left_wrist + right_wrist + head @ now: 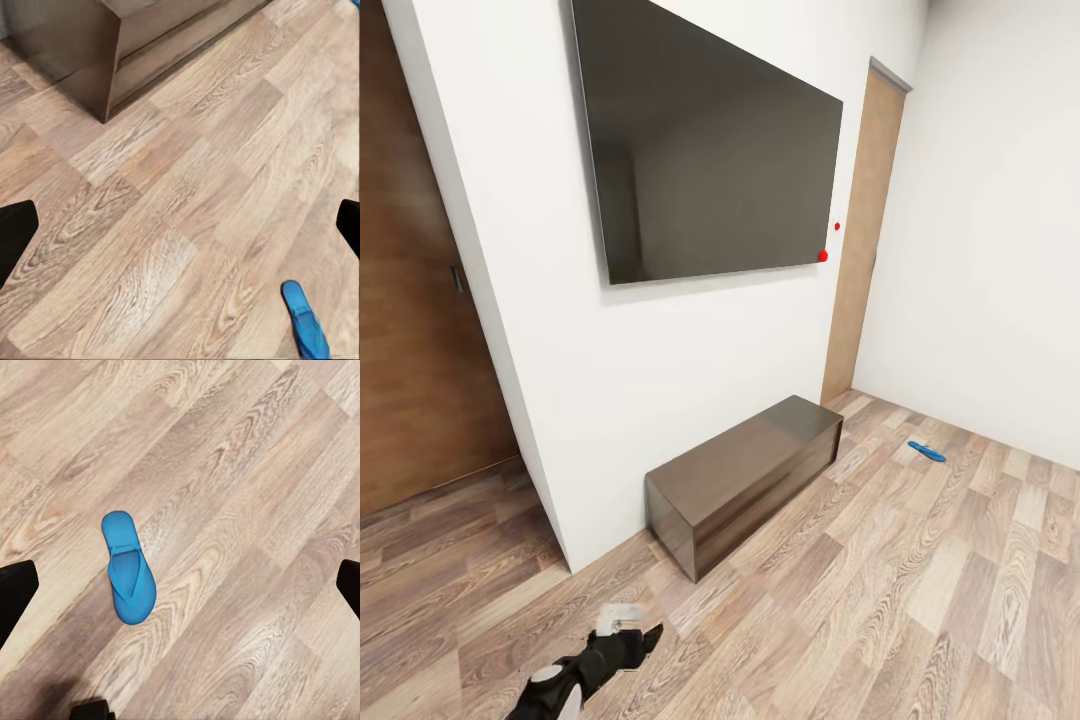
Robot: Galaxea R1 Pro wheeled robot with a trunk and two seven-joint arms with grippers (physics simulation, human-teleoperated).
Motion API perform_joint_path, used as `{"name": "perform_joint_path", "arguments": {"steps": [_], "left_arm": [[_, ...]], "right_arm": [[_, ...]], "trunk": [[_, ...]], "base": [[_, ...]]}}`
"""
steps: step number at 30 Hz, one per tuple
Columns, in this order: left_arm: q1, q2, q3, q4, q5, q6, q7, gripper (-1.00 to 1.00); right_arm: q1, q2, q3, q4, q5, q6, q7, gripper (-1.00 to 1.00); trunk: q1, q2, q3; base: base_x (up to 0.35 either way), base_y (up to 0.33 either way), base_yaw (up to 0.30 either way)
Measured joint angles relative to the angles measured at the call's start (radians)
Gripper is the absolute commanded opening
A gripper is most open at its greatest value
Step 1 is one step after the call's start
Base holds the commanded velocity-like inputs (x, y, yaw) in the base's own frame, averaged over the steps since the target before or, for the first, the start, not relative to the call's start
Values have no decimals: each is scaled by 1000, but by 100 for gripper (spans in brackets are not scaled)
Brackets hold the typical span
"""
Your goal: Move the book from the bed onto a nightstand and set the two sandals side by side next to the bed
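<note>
With both sets of fingers spread and empty, I'd square the right gripper (180, 577) over the near sandal (127, 568) on the floor (920, 600); another sandal (926, 451) lies far right.

A sandal (926, 451) lies on the floor (880, 600), right of the low cabinet (745, 480)

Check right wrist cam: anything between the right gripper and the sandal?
Nothing visible. The sandal lies flat on bare plank floor, strap up, with only open floor between it and the spread fingers at the frame edges. Right gripper is open and apart from it.
</note>
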Motion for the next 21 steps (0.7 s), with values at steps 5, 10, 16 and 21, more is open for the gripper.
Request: {"name": "perform_joint_path", "arguments": {"steps": [5, 10, 16, 21], "left_arm": [[0, 68, 0, -173, 94, 79, -361, 100], [0, 99, 1, -264, 131, 152, -465, 100], [0, 117, 1, -302, 141, 187, -497, 100], [0, 118, 3, -304, 141, 191, -499, 100]], "right_arm": [[0, 0, -1, 29, 0, 0, 0, 100], [0, 0, -2, 67, 0, 0, 0, 100], [0, 0, -3, 90, 0, 0, 0, 100], [0, 0, -2, 92, 0, 0, 0, 100]], "trunk": [[0, 0, 0], [0, 0, 0], [0, 0, 0], [0, 0, 0]], "base": [[0, 0, 0], [0, 0, 0], [0, 0, 0], [0, 0, 0]]}}
